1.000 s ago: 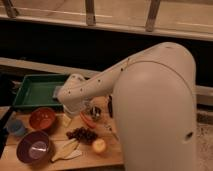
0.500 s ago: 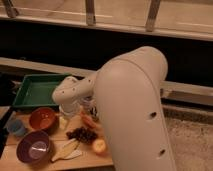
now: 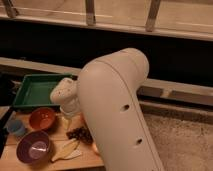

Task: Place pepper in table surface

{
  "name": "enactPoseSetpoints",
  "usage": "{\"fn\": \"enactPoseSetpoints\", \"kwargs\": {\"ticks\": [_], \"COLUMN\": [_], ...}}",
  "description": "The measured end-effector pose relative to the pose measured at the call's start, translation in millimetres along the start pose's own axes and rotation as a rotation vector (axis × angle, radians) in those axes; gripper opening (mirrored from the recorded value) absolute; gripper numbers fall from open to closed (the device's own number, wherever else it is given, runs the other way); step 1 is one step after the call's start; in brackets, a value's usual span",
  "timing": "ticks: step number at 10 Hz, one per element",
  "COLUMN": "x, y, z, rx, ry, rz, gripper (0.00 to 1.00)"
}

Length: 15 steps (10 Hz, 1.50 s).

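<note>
**A:** What's changed just now?

**B:** The arm point(image 3: 117, 115) has swung left. Its big shell now hides the right part of the table surface point(image 3: 84, 160), where more wood showed a moment ago. The gripper point(image 3: 71, 113) has moved left with the wrist and sits low over the boards, between the orange bowl point(image 3: 42, 119) and the grape cluster point(image 3: 80, 134)

**A:** Gripper state? Pepper?

**B:** Jaws spread wide, nothing seen clamped. I can't pick out the pepper; it's likely behind the wrist or arm. My guess is it's not picked up yet, but I can't confirm it's on the wood

**A:** Surroundings, left to right?

**B:** Blue cup point(image 3: 16, 127), purple bowl point(image 3: 34, 149), orange bowl, green tray point(image 3: 37, 90) behind, pale yellow pieces point(image 3: 65, 150), grapes, then a sliver of orange fruit point(image 3: 94, 146) at the arm's edge. It's crowded, with only narrow strips of bare wood, and the arm blocks most of the view
</note>
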Motion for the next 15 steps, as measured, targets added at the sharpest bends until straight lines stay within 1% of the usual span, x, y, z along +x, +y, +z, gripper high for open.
{"fn": "enactPoseSetpoints", "kwargs": {"ticks": [2,3,4,5,6,8,9,11,13,15], "x": [8.6,13.9,16.8,19.6,22.9,22.9,19.7,11.7,8.7,5.5], "y": [-16.9,-23.4,-25.0,-24.0,-24.1,-21.9,-18.1,-11.5,-9.0,-5.1], "z": [5.8,10.0,14.3,24.1,29.4,32.2,31.0,26.8,22.5,21.3], "rx": [0.006,0.002,-0.007,-0.033,-0.049,-0.075,-0.086,-0.102,-0.120,-0.134], "ry": [0.021,0.029,0.034,0.035,0.036,0.018,0.003,-0.029,-0.060,-0.076], "rz": [0.051,0.076,0.091,0.111,0.121,0.128,0.116,0.097,0.093,0.085], "gripper": [0.80,0.80,0.80,0.80,0.80,0.80,0.80,0.80,0.80,0.80]}}
